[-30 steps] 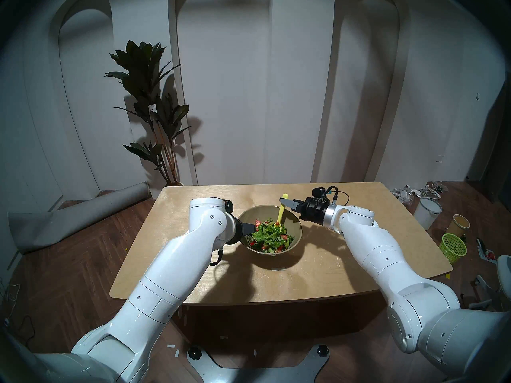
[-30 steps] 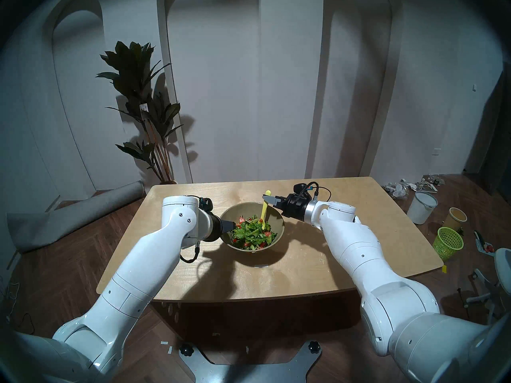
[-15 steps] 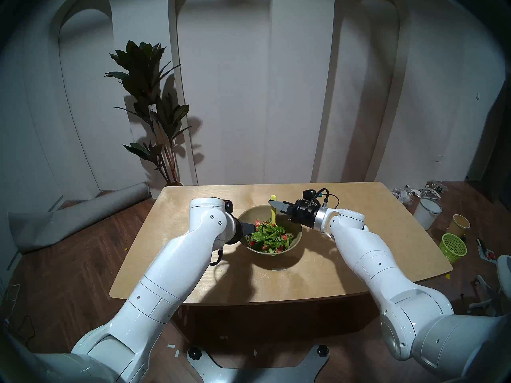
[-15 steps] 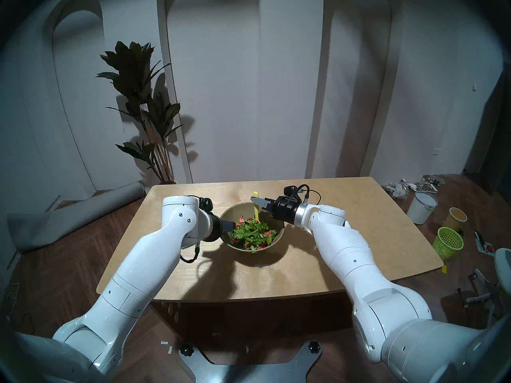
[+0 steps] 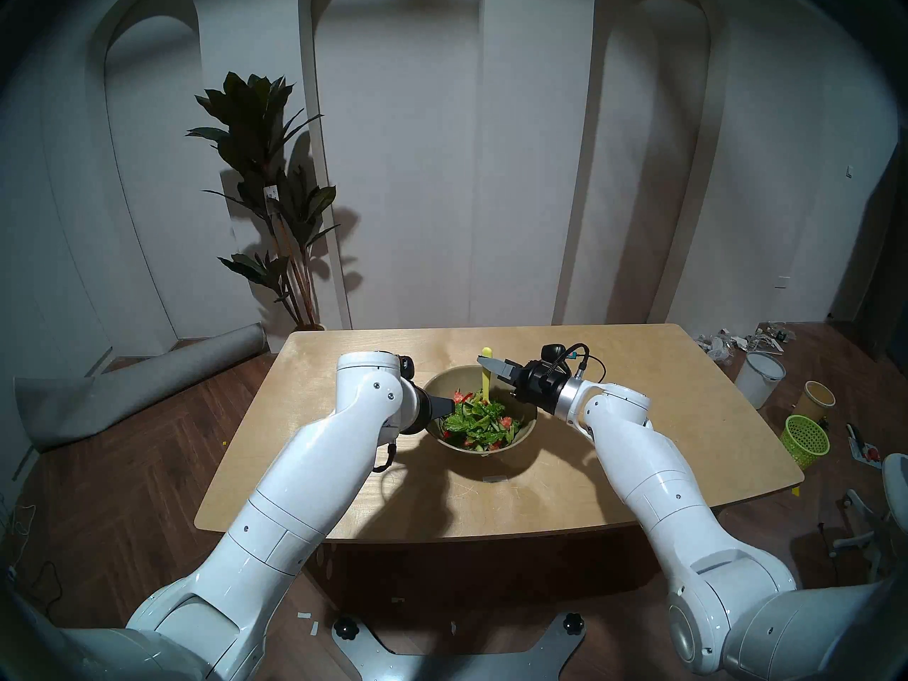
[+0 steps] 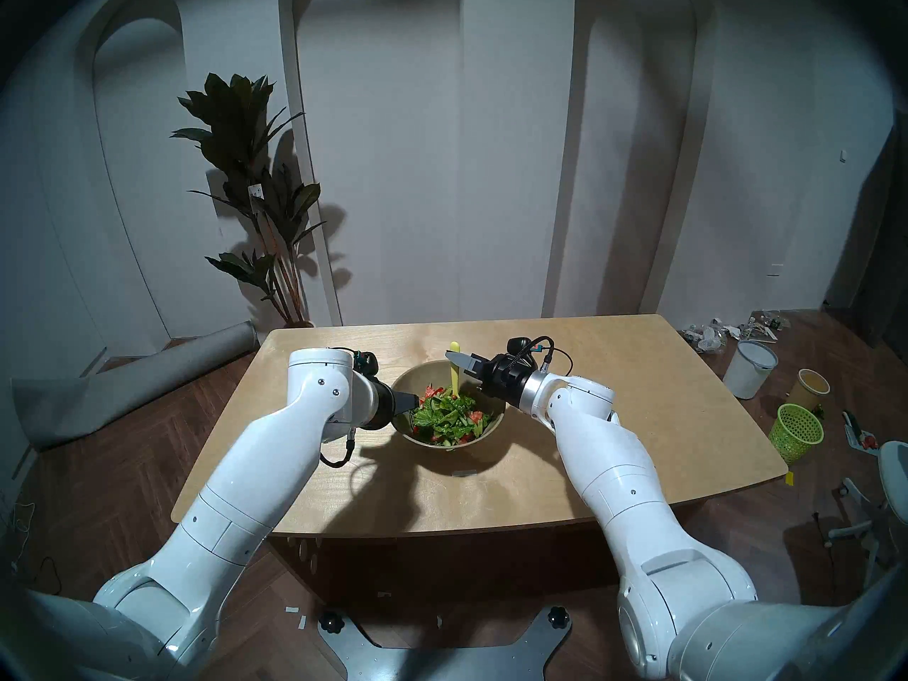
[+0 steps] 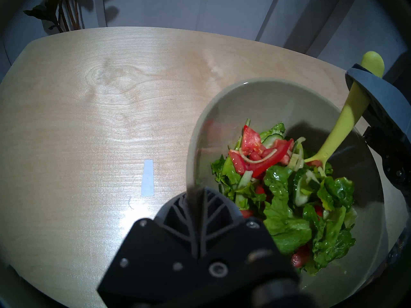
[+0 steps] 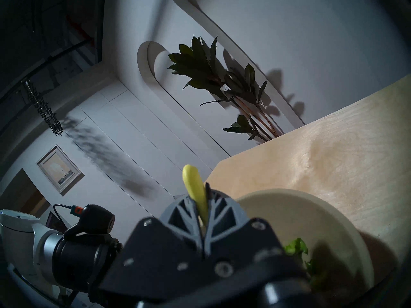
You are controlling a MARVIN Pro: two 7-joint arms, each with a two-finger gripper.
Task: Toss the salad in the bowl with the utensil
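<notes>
Head view, worktop (image 5: 344, 468): the broad, pale wooden surface in front of me carries the bowl near its middle; a small strip of pale tape (image 5: 495, 479) lies on the wood just on my side of the bowl.
Left arm (image 5: 304, 483): reaches in from the lower left and ends at the bowl's left rim.
Right arm (image 5: 653, 473): comes in from the lower right, its wrist roughly level above the bowl's right side.
Bowl (image 5: 521, 437): wide, deep, olive-beige, standing on the worktop between my two arms.
Salad (image 5: 479, 422): a heap of green leaves, cucumber slices and red tomato chunks inside the bowl — in the left wrist view (image 7: 287, 189) the tomato sits toward the far side and the leaves toward the near side.
Left gripper (image 7: 195, 189): fingers pressed together on the bowl's left wall, one outside and one inside, so the rim is pinched between them.
Right gripper (image 8: 203, 203): fingers clamped on the upper handle of the utensil, whose rounded end sticks out past the fingertips.
Utensil (image 5: 485, 382): slim yellow-green spoon, standing nearly upright over the far half of the bowl — its scoop (image 7: 315, 162) is down among the salad near the back.
</notes>
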